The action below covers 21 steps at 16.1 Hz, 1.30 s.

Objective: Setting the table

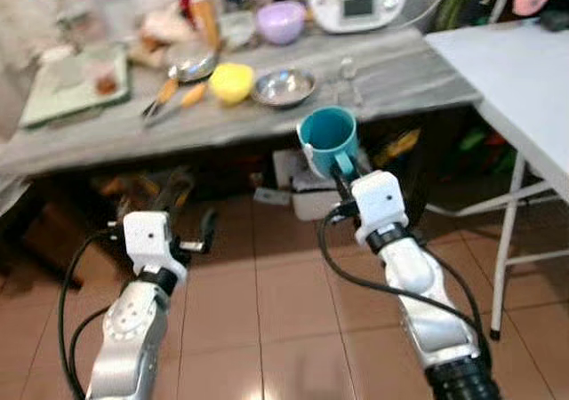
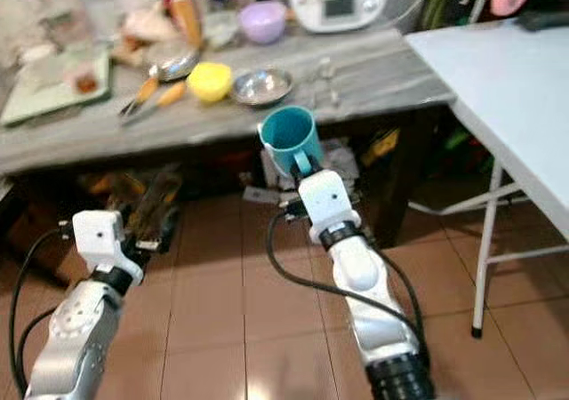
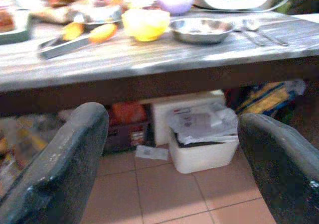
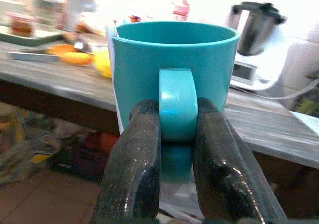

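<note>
Left tool (image 1: 188,228) hangs low over the floor tiles with its fingers spread wide, nothing in it, probably just waiting. Right tool (image 4: 175,149) pinches the teal mug (image 1: 328,138) by its handle, upright, held off the grey surface (image 1: 391,71), likely carrying it toward the white table (image 1: 507,71). No readable labels anywhere.

Glossy teal mug (image 4: 174,69), shiny metal bowl (image 1: 284,86), matt grey wood-grain counter (image 1: 409,71).

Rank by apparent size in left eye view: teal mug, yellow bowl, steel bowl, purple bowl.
1. Teal mug, though it is inflated by nearness, held up in the right claw.
2. Steel bowl.
3. Purple bowl and yellow bowl: too alike to rank.
</note>
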Tool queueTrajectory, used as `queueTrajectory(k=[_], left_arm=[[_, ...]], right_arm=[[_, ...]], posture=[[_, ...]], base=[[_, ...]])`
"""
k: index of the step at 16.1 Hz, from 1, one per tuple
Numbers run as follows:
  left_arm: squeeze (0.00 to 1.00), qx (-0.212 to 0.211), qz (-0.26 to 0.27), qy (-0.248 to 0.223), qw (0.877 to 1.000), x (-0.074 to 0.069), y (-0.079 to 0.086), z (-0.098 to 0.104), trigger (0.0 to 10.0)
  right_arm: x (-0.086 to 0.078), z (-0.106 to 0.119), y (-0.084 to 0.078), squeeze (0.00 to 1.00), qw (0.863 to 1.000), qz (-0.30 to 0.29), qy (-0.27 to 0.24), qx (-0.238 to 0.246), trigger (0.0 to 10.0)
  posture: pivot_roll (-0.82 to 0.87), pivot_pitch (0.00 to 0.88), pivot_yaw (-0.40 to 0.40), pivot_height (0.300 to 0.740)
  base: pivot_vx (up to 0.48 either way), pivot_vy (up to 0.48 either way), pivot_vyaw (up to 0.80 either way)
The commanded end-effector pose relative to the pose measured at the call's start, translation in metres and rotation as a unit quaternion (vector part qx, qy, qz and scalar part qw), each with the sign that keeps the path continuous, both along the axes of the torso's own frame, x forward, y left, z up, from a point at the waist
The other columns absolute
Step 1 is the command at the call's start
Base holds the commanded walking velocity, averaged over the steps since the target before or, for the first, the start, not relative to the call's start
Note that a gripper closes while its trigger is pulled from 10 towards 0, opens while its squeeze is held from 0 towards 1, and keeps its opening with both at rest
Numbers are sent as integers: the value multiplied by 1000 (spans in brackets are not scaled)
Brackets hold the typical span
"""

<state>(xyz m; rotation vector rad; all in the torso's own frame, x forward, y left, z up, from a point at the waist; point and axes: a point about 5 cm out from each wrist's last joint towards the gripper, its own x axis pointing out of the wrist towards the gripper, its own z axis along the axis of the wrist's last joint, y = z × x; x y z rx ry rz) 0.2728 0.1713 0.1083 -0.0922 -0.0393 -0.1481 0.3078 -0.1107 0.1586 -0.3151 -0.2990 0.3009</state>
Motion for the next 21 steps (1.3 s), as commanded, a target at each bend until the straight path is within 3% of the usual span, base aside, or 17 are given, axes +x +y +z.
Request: queueTrajectory(k=[1,21], left_arm=[[0,0,-9,-2,1000,0,-4,1,10000],[0,-2,-25,-19,999,6,-14,10,10000]], right_arm=[[0,7,-4,0,1000,-7,-15,4,10000],[5,32,-8,0,997,-34,-70,0,10000]], posture=[[-137,88,121,740],[-145,65,118,740]], base=[[424,0,0],[429,0,0]])
